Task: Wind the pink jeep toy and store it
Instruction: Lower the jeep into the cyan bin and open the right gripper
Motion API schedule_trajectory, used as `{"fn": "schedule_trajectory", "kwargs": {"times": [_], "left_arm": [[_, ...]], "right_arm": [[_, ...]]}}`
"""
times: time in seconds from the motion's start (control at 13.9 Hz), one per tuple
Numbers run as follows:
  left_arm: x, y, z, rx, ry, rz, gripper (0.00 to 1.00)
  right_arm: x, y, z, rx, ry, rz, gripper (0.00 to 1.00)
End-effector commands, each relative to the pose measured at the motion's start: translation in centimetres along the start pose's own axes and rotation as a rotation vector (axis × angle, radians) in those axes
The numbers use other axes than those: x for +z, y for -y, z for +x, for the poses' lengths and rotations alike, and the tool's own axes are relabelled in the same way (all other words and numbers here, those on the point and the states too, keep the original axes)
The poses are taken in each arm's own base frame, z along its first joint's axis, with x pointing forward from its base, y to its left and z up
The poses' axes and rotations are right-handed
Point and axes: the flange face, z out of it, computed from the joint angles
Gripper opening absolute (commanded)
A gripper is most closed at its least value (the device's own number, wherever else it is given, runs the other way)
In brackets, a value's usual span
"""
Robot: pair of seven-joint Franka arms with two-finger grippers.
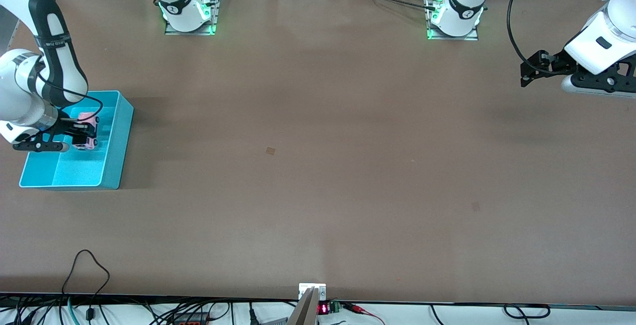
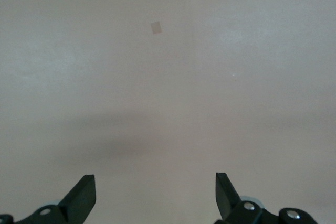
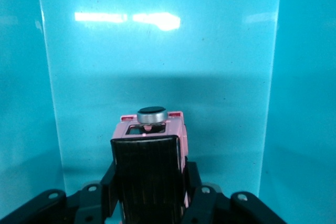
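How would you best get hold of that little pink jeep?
By its two flat body sides, from above, just as the right gripper holds the pink jeep toy over the cyan bin: the black ribbed roof sits between the fingers. The left gripper waits open.

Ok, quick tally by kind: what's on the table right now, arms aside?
Bin, cyan: 1
Jeep, pink, held in the right gripper over the bin: 1
Total: 2
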Motion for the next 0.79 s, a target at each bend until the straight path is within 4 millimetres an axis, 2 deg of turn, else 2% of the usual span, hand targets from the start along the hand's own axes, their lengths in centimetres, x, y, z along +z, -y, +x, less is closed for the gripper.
{"fn": "schedule_trajectory", "kwargs": {"times": [0.0, 0.07, 0.22, 0.29, 0.43, 0.5, 0.58, 0.72], "left_arm": [[-0.7, -0.1, 0.0, -0.004, 0.004, -0.012, 1.0], [-0.8, -0.1, -0.1, -0.004, 0.002, -0.011, 1.0], [-0.7, -0.1, 0.0, -0.004, 0.004, -0.012, 1.0], [-0.7, -0.1, 0.0, -0.004, 0.004, -0.012, 1.0], [-0.7, -0.1, 0.0, -0.004, 0.004, -0.012, 1.0], [-0.8, -0.1, -0.1, -0.004, 0.002, -0.011, 1.0], [-0.7, -0.1, 0.0, -0.004, 0.004, -0.012, 1.0], [-0.8, -0.1, -0.1, -0.004, 0.002, -0.011, 1.0]], "right_arm": [[0.9, -0.9, -0.5, -0.002, 0.003, 0.017, 0.02], [1.0, -0.8, -0.6, -0.003, 0.005, 0.019, 0.13], [0.8, -0.7, -0.4, -0.006, -0.001, 0.017, 0.54], [0.7, -0.4, -0.2, -0.014, -0.003, 0.017, 0.67], [0.0, 0.1, 0.3, -0.026, -0.014, 0.014, 1.0], [-1.2, 0.7, 0.9, -0.041, -0.034, 0.008, 1.0], [-3.3, 1.2, 1.9, -0.055, -0.071, 0.0, 1.0], [-7.1, 2.4, 2.4, -0.107, -0.106, 0.003, 1.0]]}}
